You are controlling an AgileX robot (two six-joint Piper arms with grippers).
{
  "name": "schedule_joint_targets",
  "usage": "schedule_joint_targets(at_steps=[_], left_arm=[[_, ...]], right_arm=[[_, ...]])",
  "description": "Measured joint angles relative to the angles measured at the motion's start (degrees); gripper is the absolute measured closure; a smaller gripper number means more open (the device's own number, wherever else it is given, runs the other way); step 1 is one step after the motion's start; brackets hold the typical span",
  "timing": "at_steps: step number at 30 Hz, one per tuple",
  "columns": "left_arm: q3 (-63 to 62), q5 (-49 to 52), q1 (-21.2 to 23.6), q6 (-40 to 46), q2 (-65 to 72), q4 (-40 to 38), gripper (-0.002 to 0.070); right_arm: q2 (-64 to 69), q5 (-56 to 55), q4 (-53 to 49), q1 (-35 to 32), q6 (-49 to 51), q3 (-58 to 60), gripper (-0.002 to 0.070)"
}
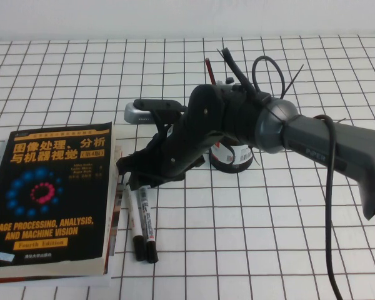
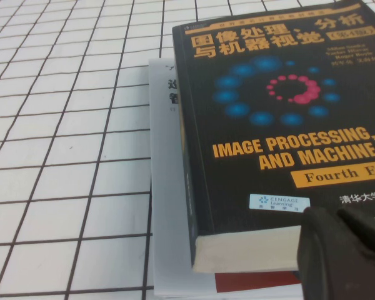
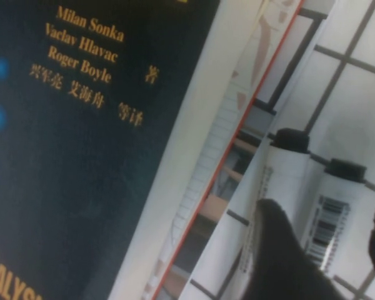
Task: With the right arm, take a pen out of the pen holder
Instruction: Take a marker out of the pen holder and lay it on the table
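Note:
Two white marker pens with black caps (image 1: 148,222) lie side by side on the gridded table, just right of the book. My right gripper (image 1: 137,178) hangs low over their upper ends. In the right wrist view its dark fingers (image 3: 272,250) stand apart, open, and the barcoded pen (image 3: 344,194) lies between them with a gap showing; the other pen (image 3: 284,172) lies beside it. The pen holder (image 1: 232,157) stands behind my right arm with a red pencil (image 1: 208,69) sticking up. My left gripper (image 2: 337,250) hovers short of the book's near edge, fingers together.
A thick black book (image 1: 50,194) lies on a thinner white and red one (image 2: 169,187) at the left of the table. The right arm's cable (image 1: 330,206) hangs in a loop at the right.

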Motion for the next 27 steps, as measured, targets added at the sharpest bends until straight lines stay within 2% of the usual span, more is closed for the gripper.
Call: schedule_joint_targets(at_steps=[4,7,9,13,15,27], left_arm=[[0.0,0.0,0.0,0.0,0.0,0.0,0.0679],[0.0,0.0,0.0,0.0,0.0,0.0,0.0679],[0.0,0.0,0.0,0.0,0.0,0.0,0.0679],[0.0,0.0,0.0,0.0,0.0,0.0,0.0679],[0.0,0.0,0.0,0.0,0.0,0.0,0.0679],[0.0,0.0,0.0,0.0,0.0,0.0,0.0679]], right_arm=[[-1.4,0.7,-2.2,0.1,0.0,0.0,0.0379],[-5.5,1.3,-6.5,1.2,0.0,1.1,0.0414],[-10.1,1.3,-9.2,2.4,0.0,3.5,0.0465],[-21.2,-0.8,-13.0,4.3,0.0,12.3,0.0624],[-27.2,-1.6,-13.8,4.6,0.0,17.8,0.0663],[-59.3,-1.2,-19.4,4.6,0.9,43.6,0.0690]])
